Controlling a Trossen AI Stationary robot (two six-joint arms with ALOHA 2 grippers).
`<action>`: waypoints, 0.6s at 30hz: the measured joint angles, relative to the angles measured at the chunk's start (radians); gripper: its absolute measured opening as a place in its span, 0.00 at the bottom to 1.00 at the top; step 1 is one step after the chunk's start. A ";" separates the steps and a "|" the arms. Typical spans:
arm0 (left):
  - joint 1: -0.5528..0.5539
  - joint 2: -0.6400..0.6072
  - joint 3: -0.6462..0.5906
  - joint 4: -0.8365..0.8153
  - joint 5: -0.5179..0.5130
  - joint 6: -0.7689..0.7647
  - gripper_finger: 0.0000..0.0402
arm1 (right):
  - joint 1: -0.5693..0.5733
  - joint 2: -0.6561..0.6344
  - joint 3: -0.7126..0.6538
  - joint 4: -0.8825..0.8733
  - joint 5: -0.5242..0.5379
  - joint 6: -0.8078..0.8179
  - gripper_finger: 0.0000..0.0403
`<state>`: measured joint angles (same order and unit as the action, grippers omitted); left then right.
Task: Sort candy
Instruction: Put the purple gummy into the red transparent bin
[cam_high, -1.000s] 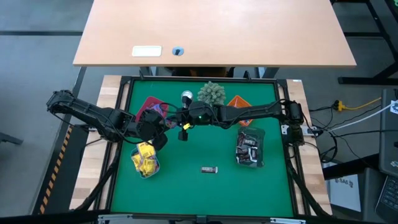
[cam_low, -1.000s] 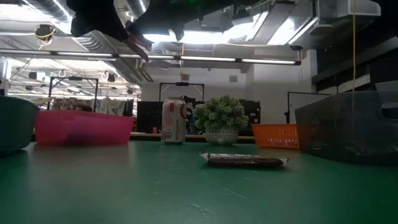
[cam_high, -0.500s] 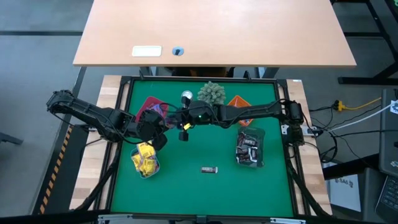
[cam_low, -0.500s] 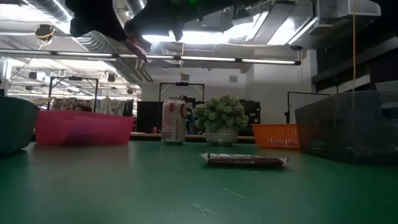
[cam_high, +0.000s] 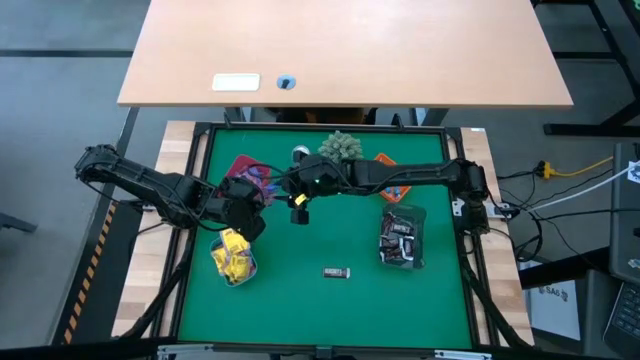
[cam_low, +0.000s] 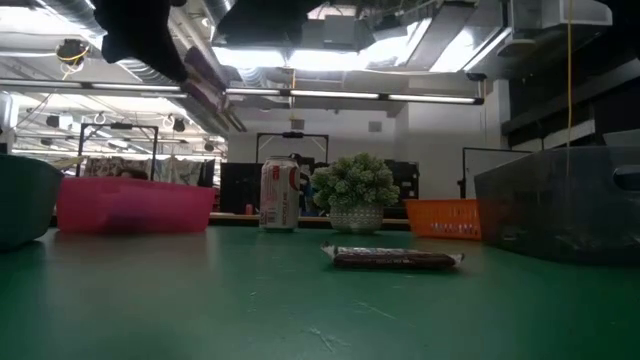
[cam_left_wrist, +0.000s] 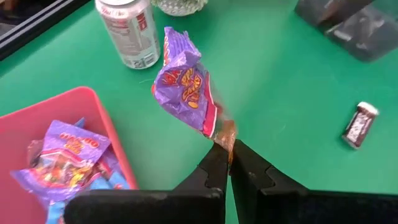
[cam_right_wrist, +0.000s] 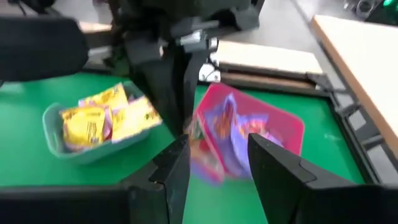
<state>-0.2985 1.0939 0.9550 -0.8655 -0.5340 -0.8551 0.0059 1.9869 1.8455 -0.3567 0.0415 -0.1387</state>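
Purple packet: now pinched by left end effector beside pink tray; right end effector spread, withdrawn. Handover done; deposit pending.

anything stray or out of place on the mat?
One dark brown mini bar lies loose on the green mat, outside every tray; the grey tray holds the others. Otherwise nothing: the left gripper pinches a purple packet beside the pink tray.
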 joint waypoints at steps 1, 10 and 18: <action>0.000 0.000 0.000 -0.011 0.000 0.000 0.00 | 0.000 0.000 0.015 -0.035 0.000 0.000 0.40; 0.048 0.000 0.000 -0.197 -0.002 -0.033 0.00 | 0.000 0.000 0.040 -0.172 -0.040 0.020 0.40; 0.138 0.000 0.000 -0.340 -0.026 -0.033 0.00 | 0.002 0.000 0.038 -0.341 -0.237 0.043 0.40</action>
<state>-0.1607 1.0939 0.9550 -1.2057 -0.5599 -0.8879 0.0075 1.9873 1.8839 -0.6973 -0.1958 -0.0955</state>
